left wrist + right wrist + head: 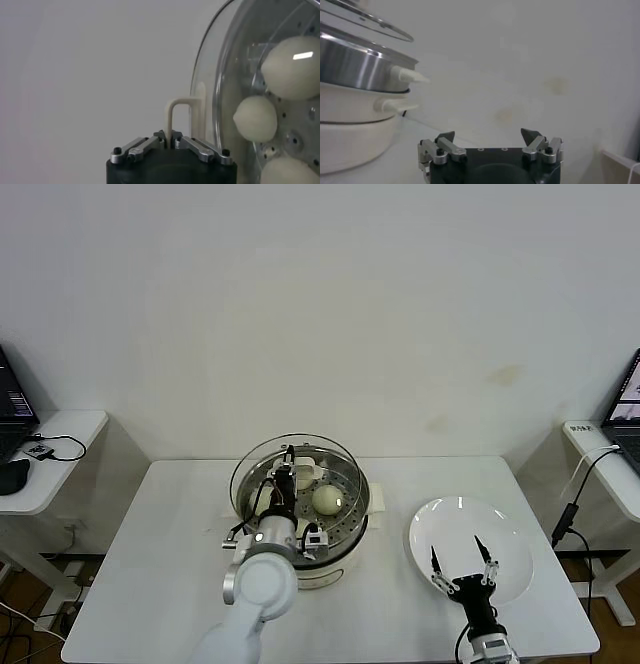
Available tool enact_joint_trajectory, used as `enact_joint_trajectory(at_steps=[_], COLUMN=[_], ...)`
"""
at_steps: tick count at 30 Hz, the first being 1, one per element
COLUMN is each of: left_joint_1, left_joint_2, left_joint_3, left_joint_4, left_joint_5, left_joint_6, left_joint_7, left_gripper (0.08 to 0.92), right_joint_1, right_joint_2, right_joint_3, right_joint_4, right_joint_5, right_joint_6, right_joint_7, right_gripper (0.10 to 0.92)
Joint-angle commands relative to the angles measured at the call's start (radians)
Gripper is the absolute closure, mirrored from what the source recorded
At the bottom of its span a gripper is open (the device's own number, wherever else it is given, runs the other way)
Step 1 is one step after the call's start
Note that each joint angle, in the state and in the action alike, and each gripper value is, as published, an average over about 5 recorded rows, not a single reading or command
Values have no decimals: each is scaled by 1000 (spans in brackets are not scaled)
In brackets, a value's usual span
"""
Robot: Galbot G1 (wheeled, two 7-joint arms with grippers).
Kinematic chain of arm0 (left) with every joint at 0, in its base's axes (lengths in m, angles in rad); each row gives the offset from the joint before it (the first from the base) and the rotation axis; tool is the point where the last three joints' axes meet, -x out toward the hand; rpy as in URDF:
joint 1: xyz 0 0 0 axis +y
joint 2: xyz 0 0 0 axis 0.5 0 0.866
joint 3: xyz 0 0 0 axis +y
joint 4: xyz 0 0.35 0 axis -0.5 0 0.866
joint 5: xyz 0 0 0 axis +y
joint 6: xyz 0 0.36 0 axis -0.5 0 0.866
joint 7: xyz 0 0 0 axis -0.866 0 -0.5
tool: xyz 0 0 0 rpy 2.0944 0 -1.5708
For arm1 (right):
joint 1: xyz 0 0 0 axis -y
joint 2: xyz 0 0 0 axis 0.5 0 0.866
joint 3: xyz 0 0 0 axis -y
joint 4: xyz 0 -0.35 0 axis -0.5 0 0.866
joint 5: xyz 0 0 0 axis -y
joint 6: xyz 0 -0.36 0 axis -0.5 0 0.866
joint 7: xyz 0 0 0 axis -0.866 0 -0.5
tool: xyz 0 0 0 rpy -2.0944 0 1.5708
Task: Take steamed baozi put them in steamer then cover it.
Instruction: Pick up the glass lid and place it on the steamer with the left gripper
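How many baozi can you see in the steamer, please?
3, all on the steamer tray, seen through the glass lid: one baozi, a second beside it, a third. Others may be hidden.

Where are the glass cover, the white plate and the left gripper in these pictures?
glass cover [262,460]: head view, on the clear glass near its rim.
white plate [455,519]: head view, on its bare far part.
left gripper [170,141]: left wrist view, between the fingertips, shut on the cover's handle.
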Motion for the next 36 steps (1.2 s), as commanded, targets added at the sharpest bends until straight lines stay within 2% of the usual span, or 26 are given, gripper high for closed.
enact_joint_trajectory(at_steps=[1, 16, 36], left_joint_1=[1, 50, 46], left_joint_2=[-61, -89, -102], left_joint_3=[13, 15, 2], left_joint_4=[31, 32, 63], left_joint_5=[81, 121, 107], left_joint_6=[1, -12, -27], left_joint_7=[15, 5, -6], left_gripper=[861, 861, 861], right_joint_1=[-3, -13, -15], right_joint_2=[0, -2, -4], right_joint_3=[0, -7, -14], right_joint_4=[-6, -2, -8], right_joint_5=[-5, -4, -5], right_joint_6=[4, 12, 17], right_joint_7=[0, -1, -8], right_gripper=[203, 203, 203])
